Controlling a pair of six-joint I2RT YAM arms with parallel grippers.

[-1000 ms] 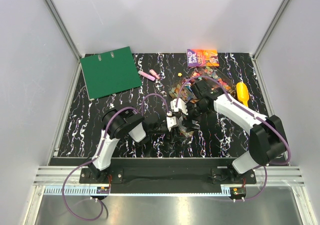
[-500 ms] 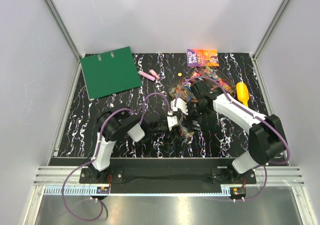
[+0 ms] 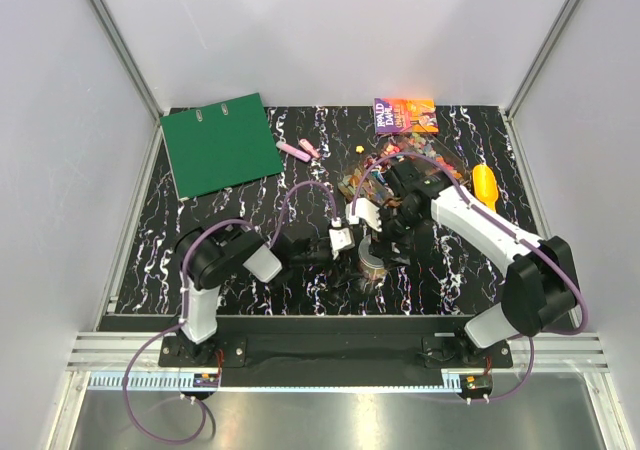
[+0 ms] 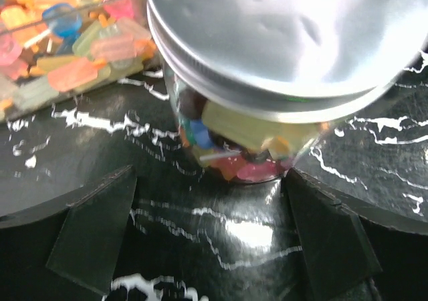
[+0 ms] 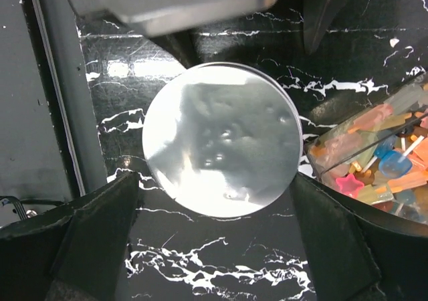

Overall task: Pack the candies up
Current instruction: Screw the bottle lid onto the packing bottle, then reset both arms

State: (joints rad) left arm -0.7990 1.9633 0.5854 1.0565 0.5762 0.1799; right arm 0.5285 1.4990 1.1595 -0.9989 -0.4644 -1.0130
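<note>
Top external view, left to right: green binder (image 3: 218,144), pink pens (image 3: 298,150), my left claw (image 4: 210,201) spread wide, gripping nothing, beside the jar (image 3: 372,261) of candies (image 4: 234,134), my right claw (image 5: 214,194) likewise spread above its lid (image 5: 221,137), more candies heaped beyond, book (image 3: 404,115), yellow scoop (image 3: 485,187).

Black, white-veined tabletop (image 3: 200,220) before me. On it:
- flat green ring binder (image 3: 218,144), far left
- pink highlighter pens (image 3: 298,150) beside it
- purple-orange book (image 3: 404,116) at back
- yellow plastic scoop (image 3: 485,188), right
- clear tray (image 5: 319,155) of mixed candies (image 5: 384,159)
- silver-lidded glass jar (image 5: 221,138), centre
</note>
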